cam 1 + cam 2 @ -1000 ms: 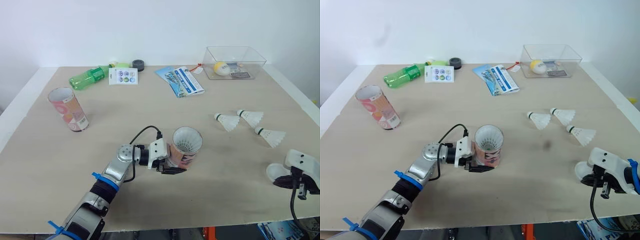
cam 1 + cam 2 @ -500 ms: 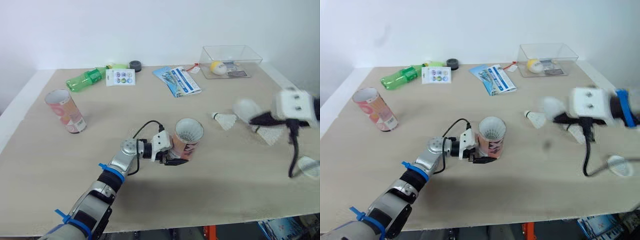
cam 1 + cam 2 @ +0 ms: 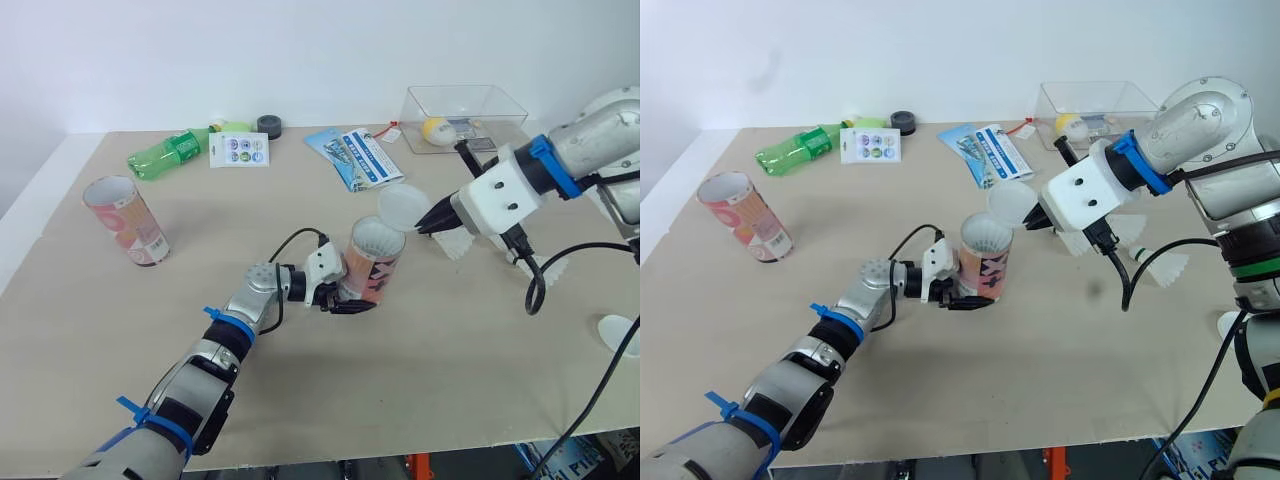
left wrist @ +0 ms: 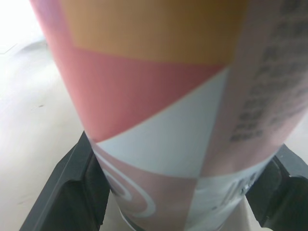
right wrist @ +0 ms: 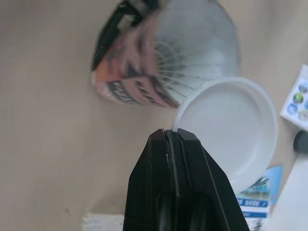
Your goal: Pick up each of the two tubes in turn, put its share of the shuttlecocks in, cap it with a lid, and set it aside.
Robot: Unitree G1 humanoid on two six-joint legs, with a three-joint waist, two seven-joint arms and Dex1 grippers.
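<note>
My left gripper (image 3: 350,300) is shut on the base of a pink patterned tube (image 3: 376,262) at the table's middle, tilted to the right, with white shuttlecock feathers inside its mouth. In the left wrist view the tube (image 4: 173,110) sits between both fingers (image 4: 72,192). My right gripper (image 3: 431,221) is shut on the rim of a white lid (image 3: 403,206), held just above and right of the tube's mouth. In the right wrist view, the lid (image 5: 231,125) is beside the tube (image 5: 168,62). A second tube (image 3: 125,218) stands at the left. Loose shuttlecocks (image 3: 1165,264) lie right of the arm.
A second white lid (image 3: 617,330) lies near the front right edge. Along the back are a green bottle (image 3: 165,153), a sticker card (image 3: 240,150), a black roll (image 3: 268,126), a blue booklet (image 3: 357,158) and a clear box (image 3: 462,105) with a yellow ball.
My right arm swung up from the front right edge and leftward, carrying the lid to the tube's mouth. The left gripper keeps hold of the tube, now tilted more to the right.
</note>
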